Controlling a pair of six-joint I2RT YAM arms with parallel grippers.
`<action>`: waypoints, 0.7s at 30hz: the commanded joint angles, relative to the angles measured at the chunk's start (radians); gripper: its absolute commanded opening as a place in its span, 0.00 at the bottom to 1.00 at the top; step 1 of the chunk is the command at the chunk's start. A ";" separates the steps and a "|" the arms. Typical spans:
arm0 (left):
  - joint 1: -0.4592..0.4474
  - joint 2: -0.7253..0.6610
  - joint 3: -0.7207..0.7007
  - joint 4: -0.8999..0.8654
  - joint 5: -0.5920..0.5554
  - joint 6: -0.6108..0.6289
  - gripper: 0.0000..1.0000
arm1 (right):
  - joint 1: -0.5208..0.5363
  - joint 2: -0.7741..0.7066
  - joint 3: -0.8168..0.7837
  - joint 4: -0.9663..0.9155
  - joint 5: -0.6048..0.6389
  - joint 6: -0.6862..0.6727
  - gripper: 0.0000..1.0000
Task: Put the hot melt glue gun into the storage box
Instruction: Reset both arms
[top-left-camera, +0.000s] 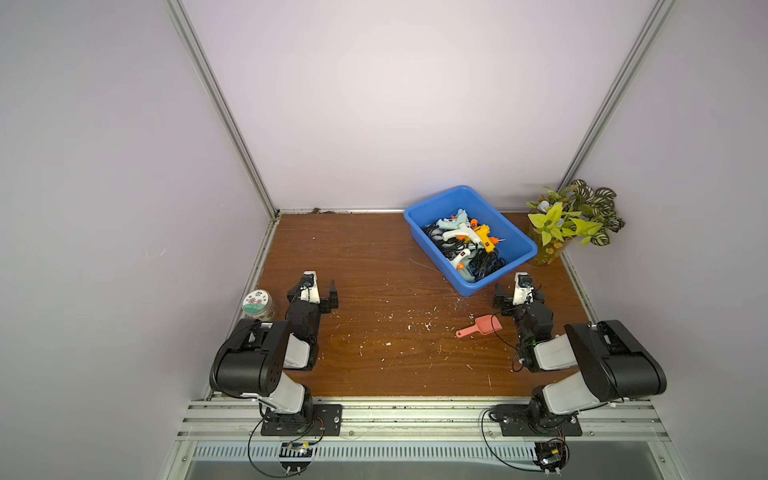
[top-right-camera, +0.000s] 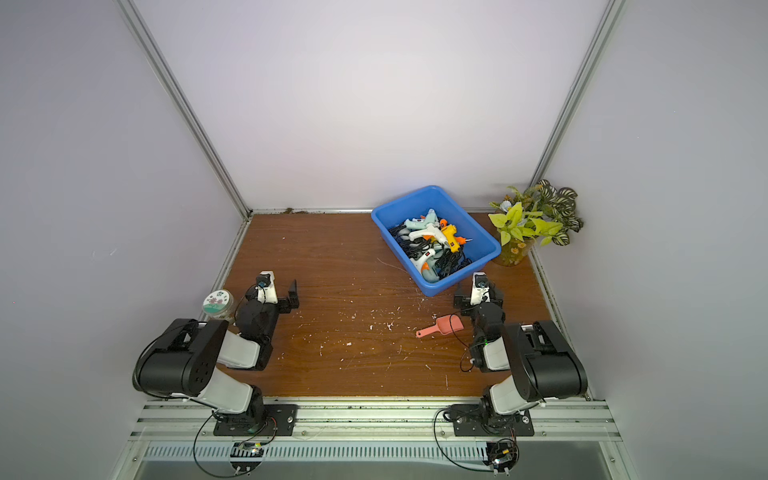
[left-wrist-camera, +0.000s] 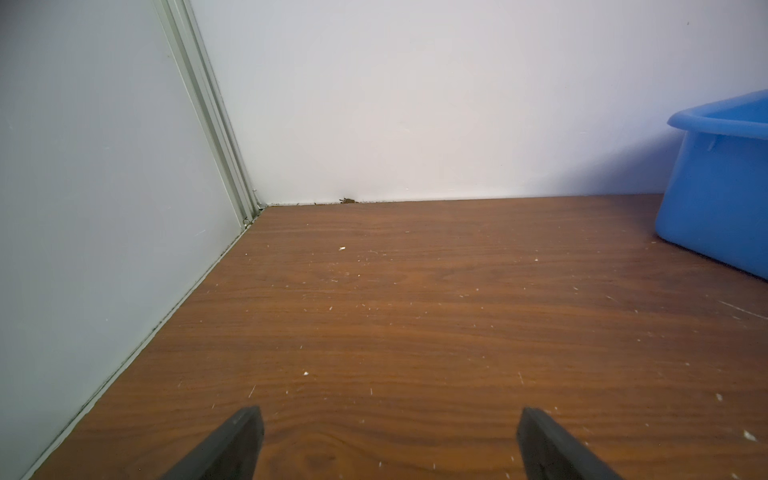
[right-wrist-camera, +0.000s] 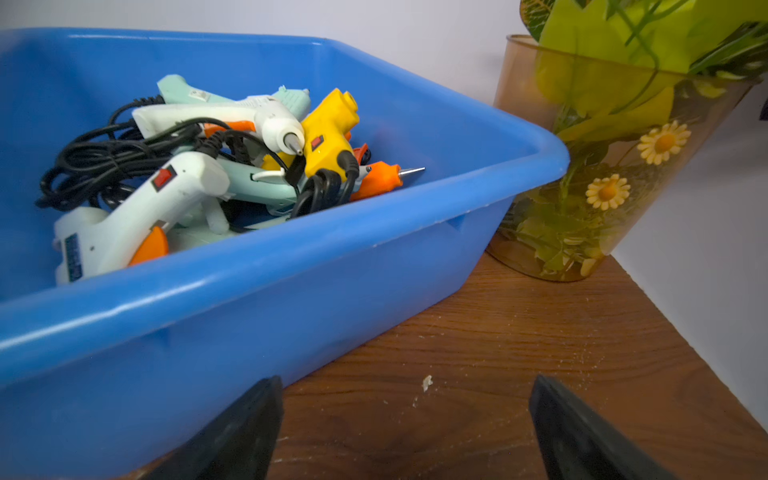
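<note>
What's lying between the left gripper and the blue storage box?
Nothing: between the open left gripper and the storage box there is only bare wooden tabletop with small white flecks, as the left wrist view and both top views show.

Brown wood-grain table (top-left-camera: 374, 257), scuffed, strewn with white crumbs (top-left-camera: 428, 324), thickest around the middle and near right. Far right: blue box (top-left-camera: 498, 276), set askew to the table's edges, just beside an amber vase (top-left-camera: 544, 253) of leaves in the far right corner. In front of the box's near corner, apart from it: pink scoop (top-left-camera: 482, 326), handle pointing left. At the left edge, near side: jar (top-left-camera: 259, 303) with a flowered lid.
</note>
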 joint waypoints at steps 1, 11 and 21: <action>0.017 0.001 0.038 -0.029 -0.011 0.001 1.00 | -0.013 -0.010 0.054 0.015 0.059 0.030 1.00; 0.019 0.005 0.038 -0.025 -0.030 -0.002 1.00 | -0.020 0.000 0.053 0.035 0.082 0.047 0.99; 0.017 0.005 0.039 -0.024 -0.030 -0.003 1.00 | -0.020 0.000 0.053 0.034 0.082 0.047 1.00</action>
